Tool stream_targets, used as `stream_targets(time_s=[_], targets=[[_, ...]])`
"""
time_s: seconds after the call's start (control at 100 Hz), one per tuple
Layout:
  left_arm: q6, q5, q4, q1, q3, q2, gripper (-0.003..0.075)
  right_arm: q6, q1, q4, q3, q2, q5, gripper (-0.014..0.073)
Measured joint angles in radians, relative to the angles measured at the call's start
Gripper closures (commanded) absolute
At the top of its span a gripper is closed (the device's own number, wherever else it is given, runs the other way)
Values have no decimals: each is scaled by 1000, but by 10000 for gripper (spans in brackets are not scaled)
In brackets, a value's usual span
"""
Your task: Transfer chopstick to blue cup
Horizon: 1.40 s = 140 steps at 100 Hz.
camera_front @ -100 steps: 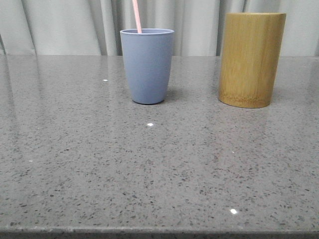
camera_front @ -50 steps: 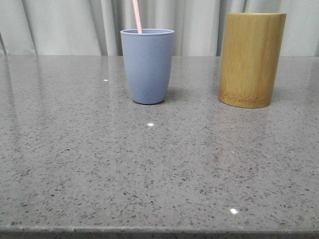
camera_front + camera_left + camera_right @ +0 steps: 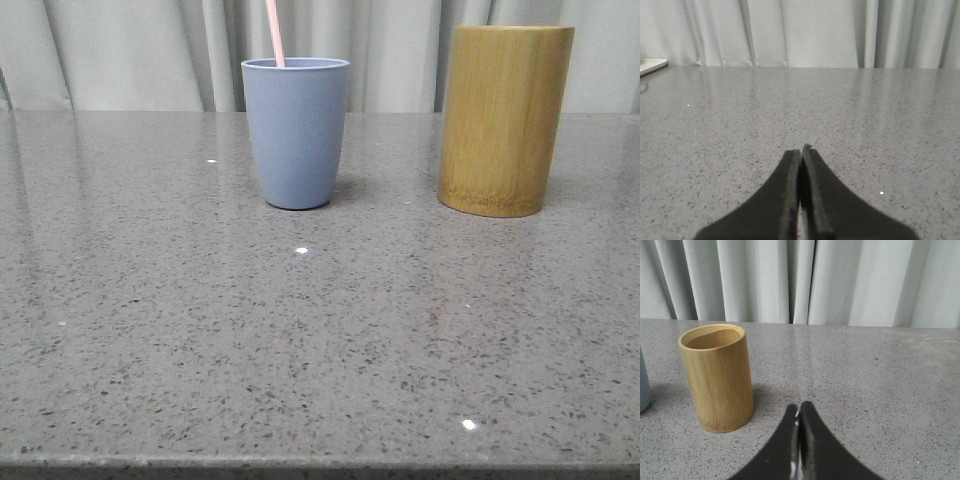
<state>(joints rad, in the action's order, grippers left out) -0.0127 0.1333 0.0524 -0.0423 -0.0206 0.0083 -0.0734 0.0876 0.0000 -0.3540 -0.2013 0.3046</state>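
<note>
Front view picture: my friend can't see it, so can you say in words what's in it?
A pale pink chopstick stands inside a greyish-blue cup on a speckled grey table. To the right of the cup, apart from it, stands a taller yellow-brown bamboo holder. Pale curtains hang behind the table.

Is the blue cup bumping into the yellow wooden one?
Apart. In the front view, bare table shows between the blue cup and the bamboo holder.

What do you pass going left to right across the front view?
The chopstick standing in the blue cup, then the bamboo cylinder, all on the grey table.
</note>
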Motion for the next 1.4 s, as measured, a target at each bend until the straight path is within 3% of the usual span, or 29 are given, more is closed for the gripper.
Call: stream_targets(time_s=[1.4], targets=[[-39,24,0,-4,24,-12,739,0,0,-16,0,0,0,664]])
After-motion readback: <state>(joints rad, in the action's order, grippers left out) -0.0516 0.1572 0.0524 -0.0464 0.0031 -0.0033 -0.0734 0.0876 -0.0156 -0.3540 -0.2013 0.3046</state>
